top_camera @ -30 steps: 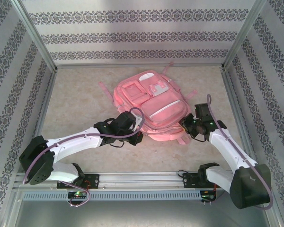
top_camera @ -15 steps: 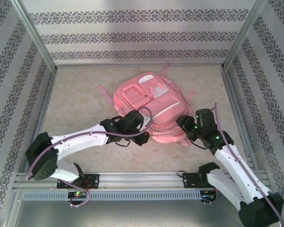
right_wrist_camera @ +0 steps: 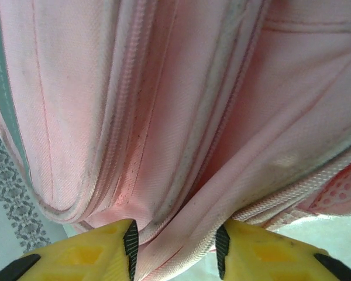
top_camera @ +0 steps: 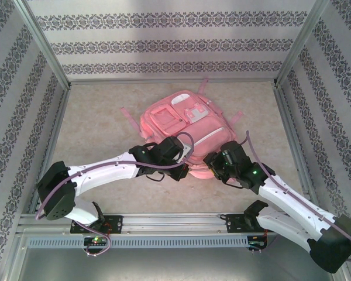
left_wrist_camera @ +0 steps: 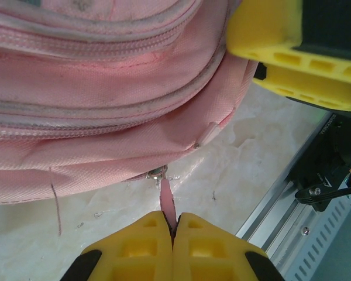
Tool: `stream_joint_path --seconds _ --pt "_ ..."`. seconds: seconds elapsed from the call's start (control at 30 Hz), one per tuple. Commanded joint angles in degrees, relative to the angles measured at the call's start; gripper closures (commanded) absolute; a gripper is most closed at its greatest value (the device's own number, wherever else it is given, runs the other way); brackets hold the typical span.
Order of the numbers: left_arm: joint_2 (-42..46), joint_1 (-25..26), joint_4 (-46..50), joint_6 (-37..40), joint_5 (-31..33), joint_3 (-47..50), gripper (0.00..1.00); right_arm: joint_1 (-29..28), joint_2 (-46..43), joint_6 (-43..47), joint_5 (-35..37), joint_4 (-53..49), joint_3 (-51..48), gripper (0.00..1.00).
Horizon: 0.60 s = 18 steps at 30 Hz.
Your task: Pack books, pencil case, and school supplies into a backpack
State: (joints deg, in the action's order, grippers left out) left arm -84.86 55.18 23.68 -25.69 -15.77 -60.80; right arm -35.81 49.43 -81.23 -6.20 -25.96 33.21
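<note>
Top view: the backpack (top_camera: 184, 120) lies mid-frame, with the left gripper (top_camera: 183, 171) and right gripper (top_camera: 213, 165) at its lower edge. Left wrist view: clenched fingers (left_wrist_camera: 143, 237) pinch the zip pull (left_wrist_camera: 167, 202), which points straight up to the slider (the seam runs sideways). Right wrist view: parted fingers (right_wrist_camera: 99, 252) flank a fabric fold; whether they grip it is unclear.

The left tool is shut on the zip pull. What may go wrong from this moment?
1. The left tool pinches only the end of the thin zip pull, so the pull may slip out under tension.
2. The right tool straddles a fold of the backpack, but a firm hold is not clear. The bag may slide with the zip instead of opening.
</note>
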Motion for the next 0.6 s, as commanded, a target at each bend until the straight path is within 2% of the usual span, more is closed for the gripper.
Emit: stream_joint_path --seconds 0.0,0.33,0.57 --pt "0.12 1.68 -2.15 1.30 -2.12 -3.02 1.00 -0.56 0.18 -1.01 4.59 1.71 -1.30 0.62" --pt "0.96 1.68 -1.10 1.95 0.74 -0.71 1.00 2.45 2.98 0.63 7.14 2.92 -0.18 0.93" --pt "2.39 1.42 -0.20 1.44 6.45 2.48 1.00 4.97 1.31 1.49 8.25 1.29 0.67 1.00"
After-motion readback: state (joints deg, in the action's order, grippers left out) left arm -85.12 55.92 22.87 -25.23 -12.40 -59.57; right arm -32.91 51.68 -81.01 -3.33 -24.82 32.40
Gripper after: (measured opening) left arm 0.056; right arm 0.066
